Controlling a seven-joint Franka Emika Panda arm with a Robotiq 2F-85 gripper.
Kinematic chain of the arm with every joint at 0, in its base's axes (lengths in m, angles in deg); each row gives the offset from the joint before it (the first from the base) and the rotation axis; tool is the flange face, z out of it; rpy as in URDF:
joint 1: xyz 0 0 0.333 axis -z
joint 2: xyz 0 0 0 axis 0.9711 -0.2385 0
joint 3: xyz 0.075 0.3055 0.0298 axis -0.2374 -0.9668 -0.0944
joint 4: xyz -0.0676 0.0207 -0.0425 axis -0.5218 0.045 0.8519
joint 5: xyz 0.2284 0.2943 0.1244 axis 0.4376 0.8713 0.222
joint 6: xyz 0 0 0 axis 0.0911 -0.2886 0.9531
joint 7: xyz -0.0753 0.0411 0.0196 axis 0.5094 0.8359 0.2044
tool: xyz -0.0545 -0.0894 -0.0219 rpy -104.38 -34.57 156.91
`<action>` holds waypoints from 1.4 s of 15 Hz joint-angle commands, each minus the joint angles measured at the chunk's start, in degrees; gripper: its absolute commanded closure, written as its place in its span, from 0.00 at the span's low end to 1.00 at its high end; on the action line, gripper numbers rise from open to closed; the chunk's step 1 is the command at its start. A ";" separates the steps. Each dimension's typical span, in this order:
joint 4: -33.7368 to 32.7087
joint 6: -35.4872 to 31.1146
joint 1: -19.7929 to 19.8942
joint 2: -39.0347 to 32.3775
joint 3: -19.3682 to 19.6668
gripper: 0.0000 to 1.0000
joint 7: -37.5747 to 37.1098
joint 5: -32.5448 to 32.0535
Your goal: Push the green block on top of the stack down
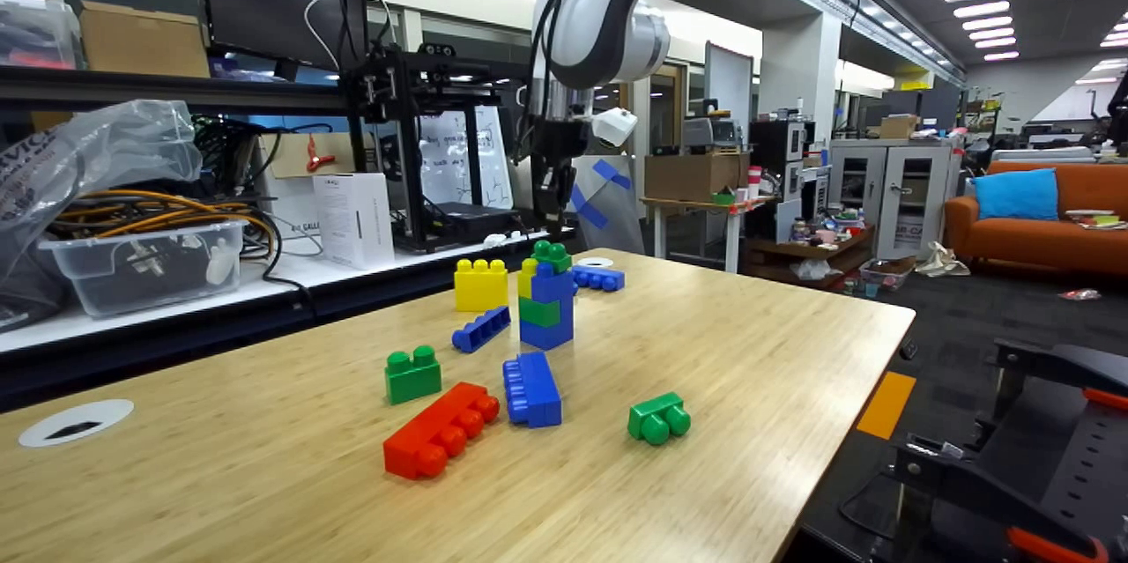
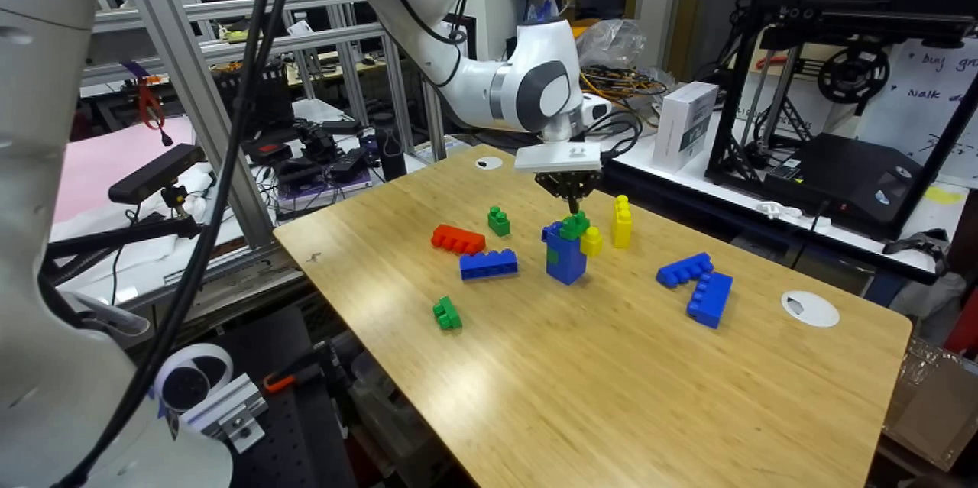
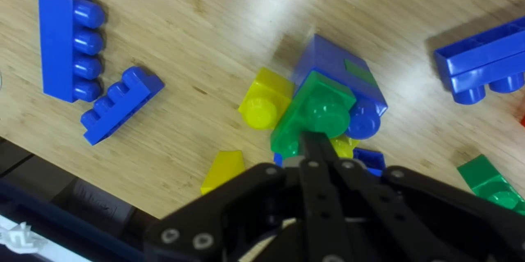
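Where one green block (image 2: pixel 574 227) tops one stack (image 2: pixel 567 264), the gripper (image 2: pixel 574 207) hangs above, closed and empty, two green bricks (image 2: pixel 448 315) lying loose.

Handwriting on the whiteboard (image 2: pixel 909 114) in an exterior view reads "buy gr…" and, below, what looks like "Nalk", both lines running out of sight. In an exterior view, the bag (image 1: pixel 132 149) bears letters, seemingly "VIC"; "GALL" can be made out on the white panel (image 1: pixel 293 199), and something like "UR-CA" on the white item (image 1: pixel 909 233) in the cabinet (image 1: pixel 853 171). Print on the white box (image 1: pixel 354 219) is too small to read.
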 commanded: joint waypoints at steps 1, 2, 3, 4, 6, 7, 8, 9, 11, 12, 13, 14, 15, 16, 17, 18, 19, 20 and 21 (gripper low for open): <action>-1.95 -0.69 0.49 -1.51 -0.35 1.00 1.68 -0.13; -2.23 -0.52 0.46 -1.88 -0.36 1.00 1.71 -0.10; -2.41 -0.46 0.52 -2.27 -0.43 1.00 1.81 -0.02; -2.62 -0.36 0.63 -2.71 -0.56 1.00 2.00 0.11; -3.01 -0.31 0.59 -3.76 -0.54 1.00 1.92 0.10; -3.42 -0.17 0.73 -4.18 -0.65 1.00 2.07 0.23; -3.81 -0.10 0.80 -4.48 -0.68 1.00 2.12 0.29; -4.00 -0.21 0.83 -4.67 -0.70 1.00 2.11 0.32; -4.30 -0.13 0.89 -4.94 -0.76 1.00 2.22 0.36; -4.42 -0.07 0.94 -5.05 -0.82 1.00 2.28 0.42; -4.60 -0.05 0.94 -5.22 -0.83 1.00 2.30 0.43; -4.77 0.02 0.95 -5.37 -0.85 1.00 2.37 0.43; -4.88 0.07 0.94 -5.45 -0.88 1.00 2.43 0.42; -4.91 0.08 0.92 -5.50 -0.89 1.00 2.47 0.40; -4.82 0.11 0.89 -5.51 -0.94 1.00 2.51 0.41; -4.70 0.17 0.87 -5.52 -0.98 1.00 2.54 0.43; -4.57 0.18 0.86 -5.52 -1.02 1.00 2.55 0.45; -4.40 0.26 0.85 -5.50 -1.04 1.00 2.52 0.49; -4.30 0.48 0.78 -5.41 -0.99 1.00 2.40 0.47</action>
